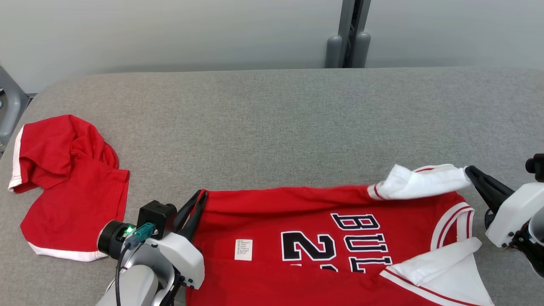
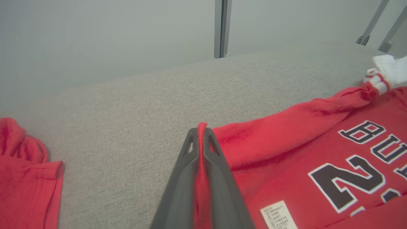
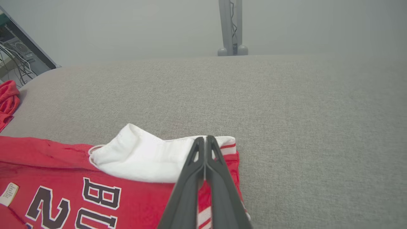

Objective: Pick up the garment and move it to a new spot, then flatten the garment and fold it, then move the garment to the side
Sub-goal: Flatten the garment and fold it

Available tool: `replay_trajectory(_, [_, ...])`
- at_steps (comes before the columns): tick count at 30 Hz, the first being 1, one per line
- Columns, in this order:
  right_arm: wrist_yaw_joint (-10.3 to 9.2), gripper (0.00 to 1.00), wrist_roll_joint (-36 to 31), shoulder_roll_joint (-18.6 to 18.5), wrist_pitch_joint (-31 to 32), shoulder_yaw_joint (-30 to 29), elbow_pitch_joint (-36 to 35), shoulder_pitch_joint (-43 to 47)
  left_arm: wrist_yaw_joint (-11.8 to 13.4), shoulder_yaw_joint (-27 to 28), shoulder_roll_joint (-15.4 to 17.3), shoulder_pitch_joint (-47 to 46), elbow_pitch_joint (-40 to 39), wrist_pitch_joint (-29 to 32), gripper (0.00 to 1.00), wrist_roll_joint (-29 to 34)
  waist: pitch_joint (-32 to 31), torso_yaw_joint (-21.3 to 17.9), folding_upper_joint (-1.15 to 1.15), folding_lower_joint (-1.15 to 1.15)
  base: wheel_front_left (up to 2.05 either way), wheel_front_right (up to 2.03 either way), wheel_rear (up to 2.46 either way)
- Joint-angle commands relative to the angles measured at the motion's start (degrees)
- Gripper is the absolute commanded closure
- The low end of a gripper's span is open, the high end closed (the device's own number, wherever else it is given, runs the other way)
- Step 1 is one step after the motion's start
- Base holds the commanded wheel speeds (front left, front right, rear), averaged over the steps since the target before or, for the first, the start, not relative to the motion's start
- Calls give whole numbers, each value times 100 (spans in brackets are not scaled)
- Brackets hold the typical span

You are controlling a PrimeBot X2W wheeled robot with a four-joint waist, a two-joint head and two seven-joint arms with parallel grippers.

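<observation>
Left end effector [image 1: 200, 194]: closed tight on the far hem corner of the jersey [image 1: 297, 212]; in the left wrist view red cloth is pinched between the two dark fingers.
Right end effector [image 1: 468, 170]: closed too, clamped on the end of the far white sleeve [image 1: 416, 180], which is pulled out toward the collar end.
Where the jersey is: spread along the near edge of the bench [image 1: 276, 127], hem toward the robot's left and collar toward its right, with the black lettering and number facing up.
Lie of the cloth: the far edge is drawn fairly straight between the two grips. The near sleeve [image 1: 433, 265] lies turned in over the chest.
How it will handle: light, limp knit, I'd say. It has no stiffness, so it will sag and drag between the grips. The grey cover looks rough enough to hold it back if slid.
Where to take hold: corners and seams, as now. The doubled hem and the banded cuff give the fingers more to bite on than a single layer.
Risk: pulling unevenly would skew the far edge or tug the sleeve loose.
Care label [image 1: 243, 249]: a small white tag showing near the hem.
Containers: both garments lie straight on the grey cover of the bench.
Other cloth: a crumpled red garment [image 1: 72, 178] with white trim, well apart on the robot's left.
</observation>
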Motion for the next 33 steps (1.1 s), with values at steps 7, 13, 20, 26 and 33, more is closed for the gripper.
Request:
replay_trajectory(7, [0, 100, 109, -199, 214, -235, -195, 328, -63, -80, 215, 158, -214, 91, 100, 43, -37, -47, 0, 0, 0, 0, 0])
replay_trajectory(13, [0, 100, 144, -242, 459, -456, -418, 583, -192, -267, 403, 230, -410, 197, 100, 139, -38, -78, 0, 0, 0, 0, 0])
replay_trajectory(20, [0, 100, 358, -232, 861, -727, -640, 912, -177, -461, 646, 312, -690, 352, 100, 348, -24, -76, 0, 0, 0, 0, 0])
replay_trajectory(26, [-1, 100, 484, -272, 1208, -978, -849, 1151, -223, -738, 953, 326, -914, 666, 100, 624, -18, -73, 0, 0, 0, 0, 0])
replay_trajectory(33, [0, 100, 700, -366, 1809, -1336, -1100, 1464, -366, -956, 1181, 415, -1185, 924, 100, 709, -33, -66, 0, 0, 0, 0, 0])
